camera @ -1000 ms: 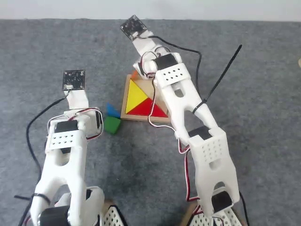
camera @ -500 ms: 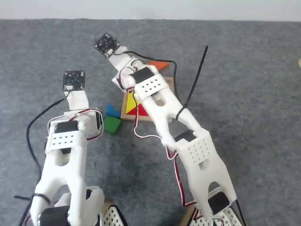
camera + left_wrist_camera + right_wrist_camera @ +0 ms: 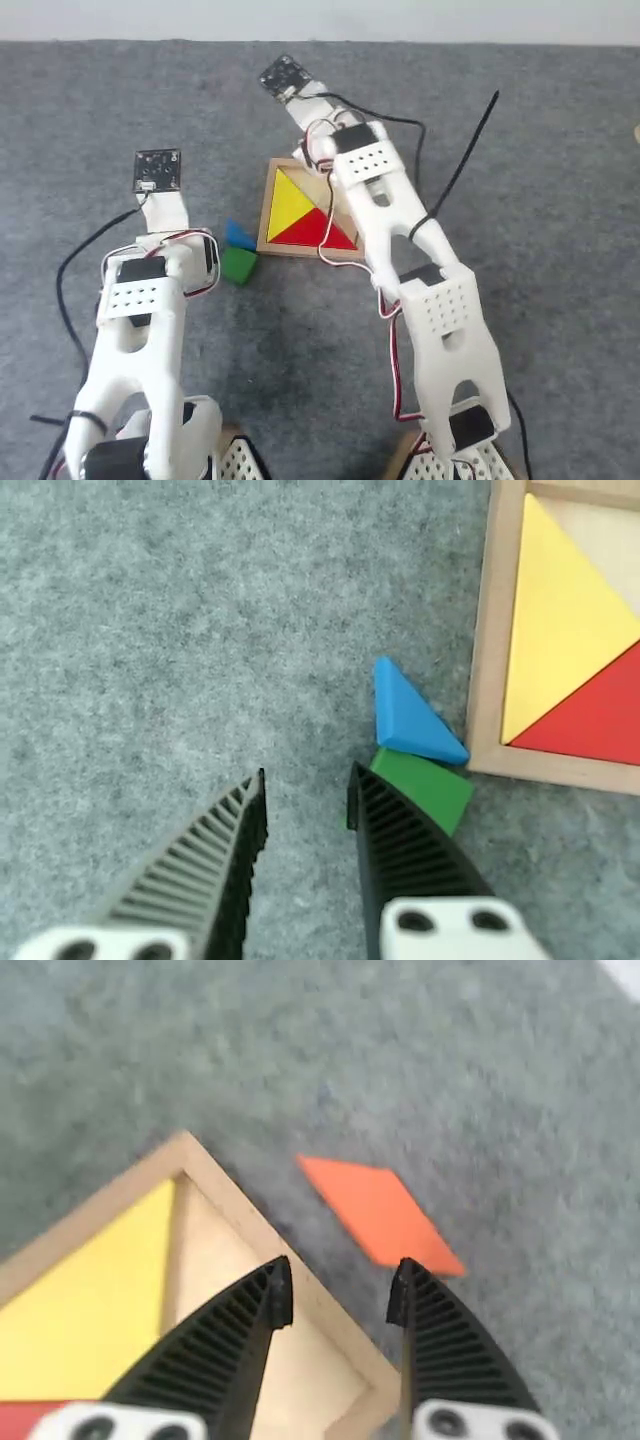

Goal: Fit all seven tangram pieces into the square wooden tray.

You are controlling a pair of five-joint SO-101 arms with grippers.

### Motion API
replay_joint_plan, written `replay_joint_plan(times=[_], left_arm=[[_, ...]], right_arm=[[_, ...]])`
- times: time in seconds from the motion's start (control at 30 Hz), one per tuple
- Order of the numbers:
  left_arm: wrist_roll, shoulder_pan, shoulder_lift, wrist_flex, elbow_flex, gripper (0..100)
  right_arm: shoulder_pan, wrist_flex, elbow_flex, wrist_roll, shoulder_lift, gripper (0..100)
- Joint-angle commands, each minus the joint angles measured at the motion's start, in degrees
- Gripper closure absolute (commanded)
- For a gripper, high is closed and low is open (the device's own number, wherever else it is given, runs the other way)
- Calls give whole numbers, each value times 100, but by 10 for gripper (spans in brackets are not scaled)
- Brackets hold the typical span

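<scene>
While the right gripper [image 3: 340, 1268] hangs over the far rim of the wooden tray [image 3: 290, 249], its jaws stand partly open and hold nothing. An orange piece [image 3: 380, 1213] lies flat on the grey table [image 3: 520, 150] just beyond that rim, apart from it. Inside the tray, a yellow triangle [image 3: 288, 203] fills the left side and a red triangle [image 3: 312, 233] the near side, their edges touching, with bare wood past them. A blue triangle [image 3: 238, 235] and a green piece [image 3: 238, 266] lie touching each other just outside the tray's near left corner. The left gripper [image 3: 305, 775] hangs above the table beside the green piece, jaws a little apart and empty.
</scene>
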State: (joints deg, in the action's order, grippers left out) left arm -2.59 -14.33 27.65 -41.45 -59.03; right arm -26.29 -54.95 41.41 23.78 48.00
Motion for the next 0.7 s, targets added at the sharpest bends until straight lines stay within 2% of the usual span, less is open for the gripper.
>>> replay_joint_plan(times=[0.0, 0.1, 0.23, 0.33, 0.53, 0.67], left_arm=[[79, 35, 9, 114, 4, 866], [79, 35, 9, 202, -22, 866], [202, 105, 9, 193, -22, 866], [334, 255, 9, 193, -40, 867], [352, 273, 9, 290, -101, 867], [352, 273, 9, 325, -119, 866]], right_arm=[[127, -171, 299, -35, -92, 846], [356, -804, 325, -378, -198, 883], [602, -1666, 299, -475, -541, 995], [760, -1895, 290, -686, -734, 983], [752, -1727, 281, -659, -699, 990], [479, -321, 281, -703, -119, 950]])
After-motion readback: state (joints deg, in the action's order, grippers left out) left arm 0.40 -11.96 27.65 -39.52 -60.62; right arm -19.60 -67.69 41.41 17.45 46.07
